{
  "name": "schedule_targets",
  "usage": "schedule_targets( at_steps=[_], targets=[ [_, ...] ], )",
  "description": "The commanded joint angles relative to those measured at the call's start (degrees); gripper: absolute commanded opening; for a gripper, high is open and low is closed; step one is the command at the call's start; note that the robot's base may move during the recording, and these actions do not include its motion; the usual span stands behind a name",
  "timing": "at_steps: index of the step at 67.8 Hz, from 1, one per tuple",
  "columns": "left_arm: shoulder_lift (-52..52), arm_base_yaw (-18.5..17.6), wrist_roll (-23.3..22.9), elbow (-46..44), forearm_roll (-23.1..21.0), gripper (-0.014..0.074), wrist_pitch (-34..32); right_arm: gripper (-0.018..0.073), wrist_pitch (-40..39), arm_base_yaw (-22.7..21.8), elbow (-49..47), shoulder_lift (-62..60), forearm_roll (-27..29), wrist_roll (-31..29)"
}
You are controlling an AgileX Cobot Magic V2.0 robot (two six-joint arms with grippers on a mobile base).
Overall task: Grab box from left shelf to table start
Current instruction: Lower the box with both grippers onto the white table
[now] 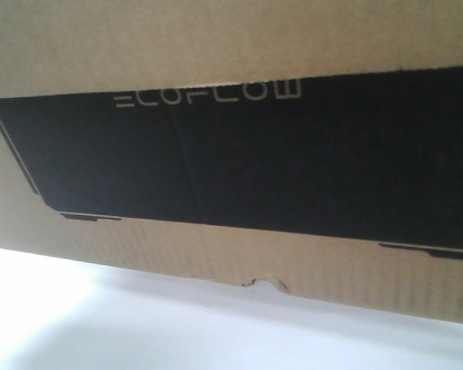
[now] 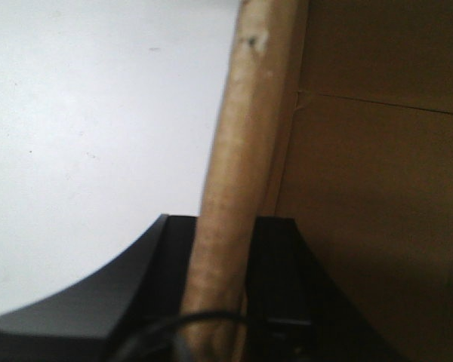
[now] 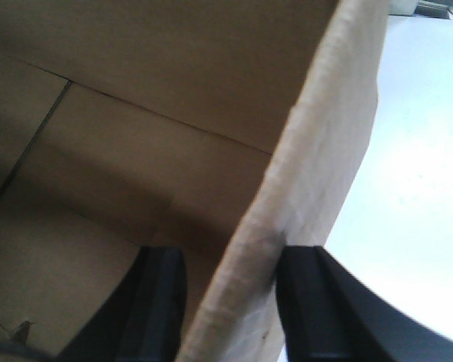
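The box (image 1: pixel 231 169) sits above the desk (image 1: pixel 100 324), one of its walls (image 2: pixel 238 188) between the left gripper's (image 2: pixel 223 302) jaws, another wall (image 3: pixel 287 249) between the right gripper's (image 3: pixel 230 302) jaws.

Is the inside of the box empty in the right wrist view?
Yes, the box shows only bare cardboard inside, with its wall between the right gripper fingers.

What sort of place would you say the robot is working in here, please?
Hard to say; probably a packing or storage workspace. The views show little beyond a brown cardboard box printed ECOFLOW, held over a plain white table, each wall edge pinched by the left gripper and the right gripper.
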Motion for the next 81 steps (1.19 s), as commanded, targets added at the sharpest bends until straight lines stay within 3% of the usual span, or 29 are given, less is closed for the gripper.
schedule_targets(
  at_steps=[1,28,44,60,81],
  targets=[
    [-1.23,0.63,0.53,-1.94,6.44,-0.0093,-1.84,0.0057,-3.04,0.14,-2.93,-1.48,1.29,-3.37],
    [-1.23,0.63,0.53,-2.22,3.19,-0.0093,-6.41,0.0057,-4.27,0.14,-2.93,-1.48,1.29,-3.37],
    [-1.34,0.63,0.63,-2.40,0.95,-0.0093,-3.95,0.0057,-1.22,0.14,-2.93,-0.48,1.29,-3.65],
    [-1.34,0.77,0.63,-3.62,0.58,-0.0093,0.24,0.0057,0.84,0.14,-3.41,9.81,1.29,-3.65],
    [-0.37,0.84,0.06,-4.19,2.09,-0.0093,2.65,0.0057,-6.08,0.14,-3.41,24.97,0.57,-3.59]
  ],
)
